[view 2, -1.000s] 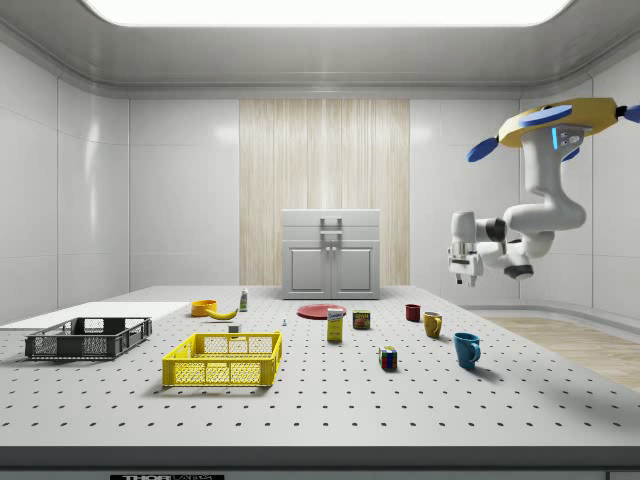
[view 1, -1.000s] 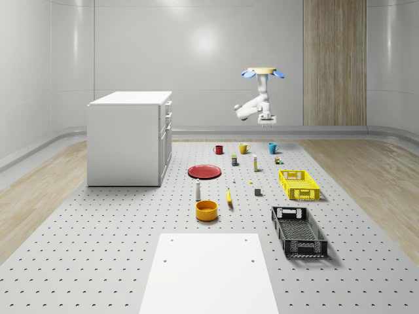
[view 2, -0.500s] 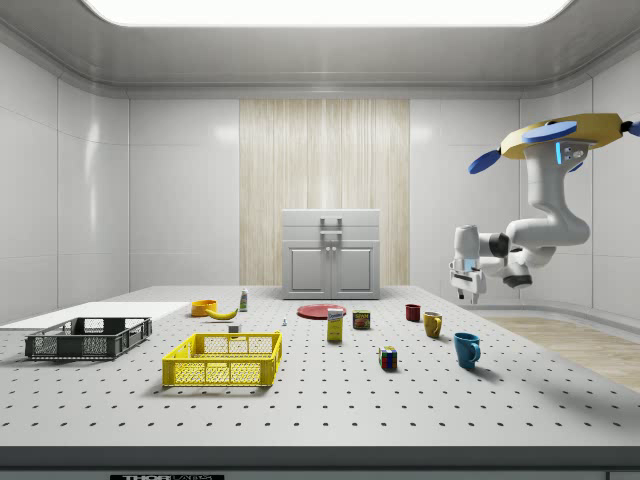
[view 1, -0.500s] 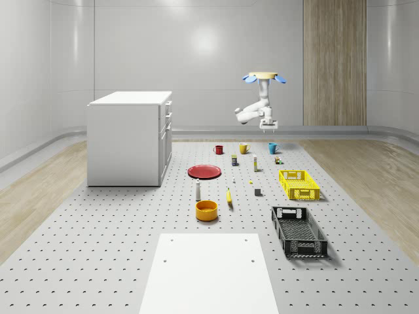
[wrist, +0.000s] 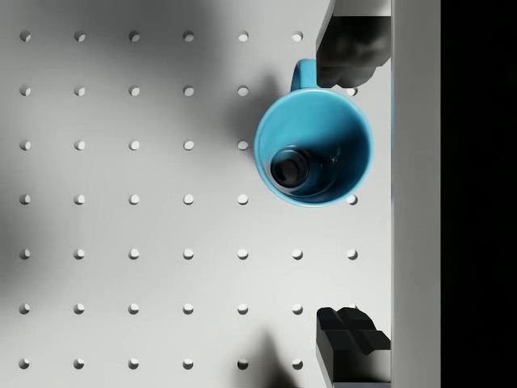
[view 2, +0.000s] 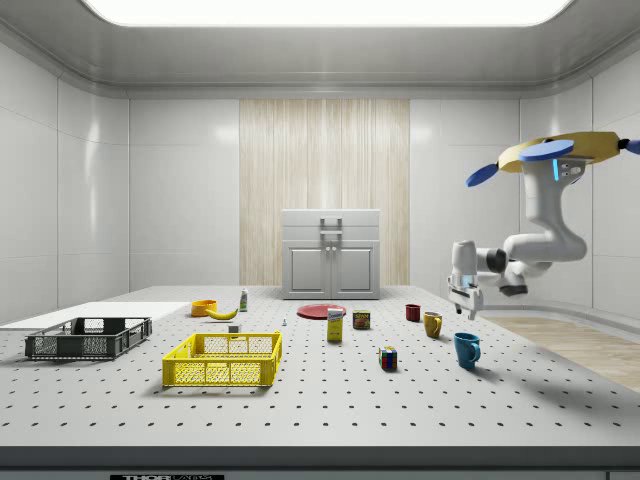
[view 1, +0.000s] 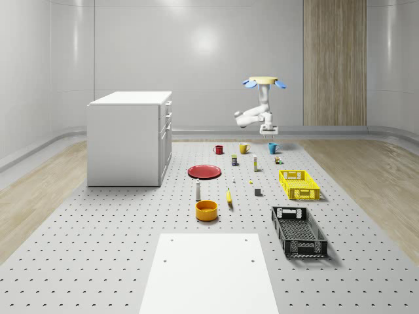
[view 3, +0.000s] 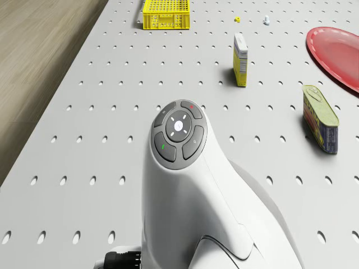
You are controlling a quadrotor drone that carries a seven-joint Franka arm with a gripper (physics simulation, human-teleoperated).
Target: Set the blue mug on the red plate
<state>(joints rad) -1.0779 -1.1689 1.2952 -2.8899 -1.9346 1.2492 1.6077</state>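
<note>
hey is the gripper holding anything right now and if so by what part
Nothing is held. The gripper hangs open in the air above the blue mug, which stands upright on the table, with the jaws wide apart. The drone hovers above.

A simulated robotics test room is shown, a bare laboratory hall rather than a home; a large grey desk (view 1: 98, 248) drilled with a regular grid of holes is seen, as on an optical bench; the room is enclosed by smooth pale wall panels with one wood-striped panel (view 1: 334, 62); a white cabinet (view 1: 129, 137) is set on the desk; small test objects are laid out in rows.
</note>
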